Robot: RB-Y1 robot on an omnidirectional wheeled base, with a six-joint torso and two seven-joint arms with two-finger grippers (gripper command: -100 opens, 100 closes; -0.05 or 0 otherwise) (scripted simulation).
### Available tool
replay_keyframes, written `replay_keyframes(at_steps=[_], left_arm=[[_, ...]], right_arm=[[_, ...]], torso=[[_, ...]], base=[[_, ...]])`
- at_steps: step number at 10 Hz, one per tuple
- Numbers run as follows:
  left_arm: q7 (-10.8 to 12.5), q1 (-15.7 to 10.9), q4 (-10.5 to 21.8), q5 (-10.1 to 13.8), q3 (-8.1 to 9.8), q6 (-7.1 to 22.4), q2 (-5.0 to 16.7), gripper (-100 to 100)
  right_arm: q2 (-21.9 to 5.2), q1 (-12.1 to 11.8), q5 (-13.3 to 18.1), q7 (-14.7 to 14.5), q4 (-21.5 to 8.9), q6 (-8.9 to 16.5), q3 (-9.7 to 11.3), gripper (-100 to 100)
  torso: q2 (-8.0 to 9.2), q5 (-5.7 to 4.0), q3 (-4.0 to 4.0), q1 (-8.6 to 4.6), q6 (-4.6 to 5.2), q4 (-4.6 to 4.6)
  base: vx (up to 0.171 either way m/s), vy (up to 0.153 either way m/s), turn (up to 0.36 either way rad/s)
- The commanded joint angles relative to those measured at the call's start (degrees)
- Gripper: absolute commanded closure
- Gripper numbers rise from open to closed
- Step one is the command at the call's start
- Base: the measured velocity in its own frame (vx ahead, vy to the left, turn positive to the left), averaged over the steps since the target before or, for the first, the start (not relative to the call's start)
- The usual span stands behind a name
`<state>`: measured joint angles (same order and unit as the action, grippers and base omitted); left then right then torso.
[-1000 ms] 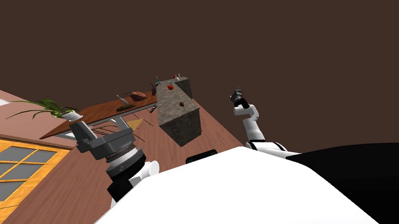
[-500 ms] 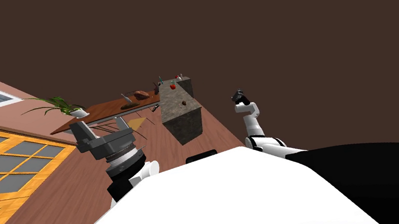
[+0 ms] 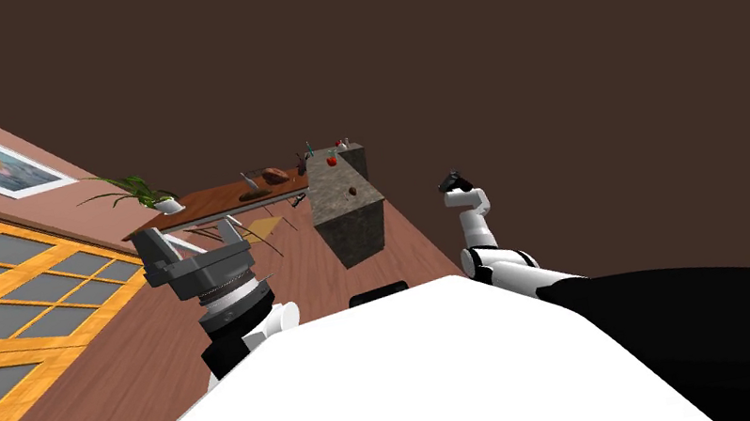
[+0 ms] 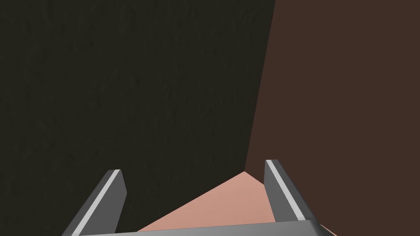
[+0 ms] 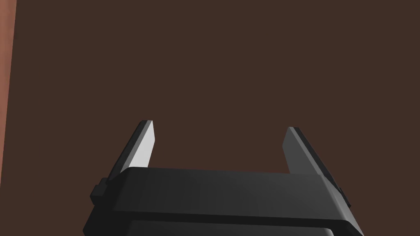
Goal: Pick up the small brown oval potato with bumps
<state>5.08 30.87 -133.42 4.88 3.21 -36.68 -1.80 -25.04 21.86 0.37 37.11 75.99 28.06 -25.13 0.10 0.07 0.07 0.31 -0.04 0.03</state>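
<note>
Observer: Potato (image 3: 352, 190) is noted as a small dark brown lump lying on top of the grey speckled worktop (image 3: 354, 225), near its near end. Bumps cannot be made out at this range.

Recorder: Entered. What else is recorded on that worktop?

Observer: A red round fruit (image 3: 331, 161) is seen further along the same top, well apart from the potato. A few items at the far end are too small to be named.

Recorder: And beside it?

Observer: A brown wooden table (image 3: 209, 199) is placed just beside the worktop, on its left. On it a potted plant (image 3: 140, 193) with long green leaves and a brown rounded object (image 3: 274, 177) are seen. Wood floor (image 3: 296, 264) is laid between the robot and both pieces of furniture.

Recorder: Claw states?

Observer: The left claw (image 3: 187, 234) is held up near the chest, well short of the worktop. In the left wrist view its fingers (image 4: 110, 196) are spread wide and empty. The right claw (image 3: 452, 180) is raised on the right, against the dark brown wall (image 3: 574, 46). Its fingers (image 5: 141, 143) are likewise parted and empty. Both claws are well apart from the potato.
</note>
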Motion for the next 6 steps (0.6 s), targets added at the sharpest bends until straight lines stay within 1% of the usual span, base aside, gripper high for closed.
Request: replay_keyframes(at_steps=[1, 2, 3, 4, 5, 6], left_arm=[[0.00, 0.00, 0.00, 0.00, 0.00, 0.00, 0.00, 0], [0.00, 0.00, 0.00, 0.00, 0.00, 0.00, 0.00, 0], [0.00, 0.00, 0.00, 0.00, 0.00, 0.00, 0.00, 0], [0.00, 0.01, 0.00, 0.00, 0.00, 0.00, 0.00, 0], [0.00, 0.01, 0.00, 0.00, 0.01, 0.00, 0.00, 0], [0.00, 0.00, 0.00, 0.00, 0.00, 0.00, 0.00, 0]], right_arm=[[-0.62, 1.21, -0.18, 1.01, -2.86, 2.26, -0.56, -100], [-2.03, 3.34, -0.75, 2.81, -5.28, 4.14, -1.71, -100], [-2.03, 3.34, -0.75, 2.81, -7.40, 5.46, -1.71, -100], [-2.03, 3.34, -0.75, 2.81, -7.40, 5.74, -1.71, -100], [-3.46, 5.36, -1.34, 4.56, -10.72, 7.90, -2.81, -100], [-3.46, 5.36, -1.34, 4.56, -11.37, 9.14, -2.81, -100]], torso=[[0.00, 0.00, 0.00, 0.00, 0.00, 0.00], [0.00, 0.00, 0.00, -0.01, 0.03, 0.00], [0.02, 0.01, 0.01, 0.04, 0.00, 0.00], [0.00, 0.01, 0.00, 0.05, 0.04, -0.01], [-0.05, -0.01, -0.03, -0.06, 0.06, -0.01], [-0.04, 0.00, -0.03, 0.01, 0.00, -0.01]], base=[[-0.037, 0.064, 0.090], [-0.044, 0.077, 0.177], [-0.030, 0.081, 0.064], [-0.004, 0.049, -0.031], [-0.022, 0.071, 0.141], [-0.013, 0.079, 0.115]])
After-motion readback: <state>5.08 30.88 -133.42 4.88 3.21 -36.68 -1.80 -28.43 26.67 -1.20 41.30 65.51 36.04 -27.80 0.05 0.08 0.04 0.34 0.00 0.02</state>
